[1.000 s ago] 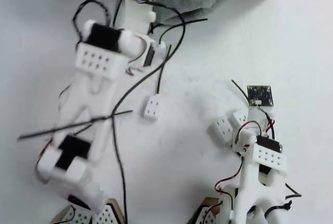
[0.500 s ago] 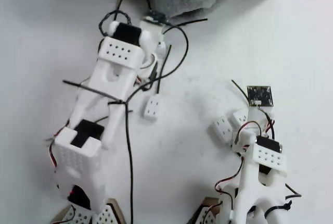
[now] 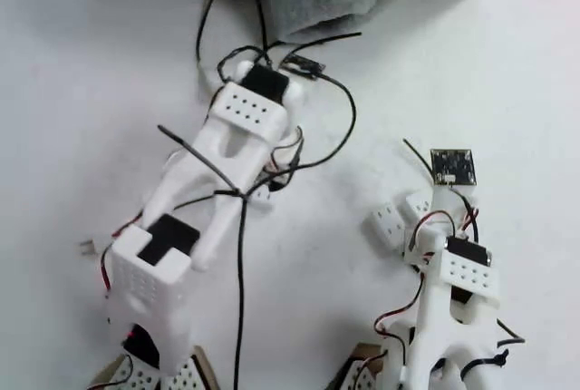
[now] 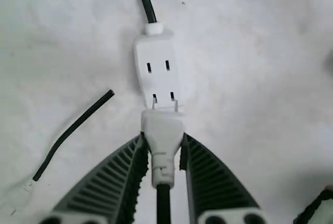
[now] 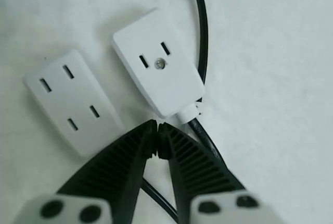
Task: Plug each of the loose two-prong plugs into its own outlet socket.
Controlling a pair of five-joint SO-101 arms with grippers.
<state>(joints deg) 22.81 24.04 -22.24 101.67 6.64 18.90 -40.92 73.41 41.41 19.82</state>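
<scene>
Centre frame, my left gripper (image 4: 162,145) clamps the plug (image 4: 162,127); I must hold its prongs (image 4: 154,99) square to the outlet (image 4: 157,67) and push straight in.

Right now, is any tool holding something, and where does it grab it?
The left tool grips the white plug by the sides of its body, prongs at the outlet. The right tool is shut on nothing.

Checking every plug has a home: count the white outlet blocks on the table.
3. One outlet block meets the plug in the left pincer; two lie side by side before the right pincer. Others may be hidden.
</scene>
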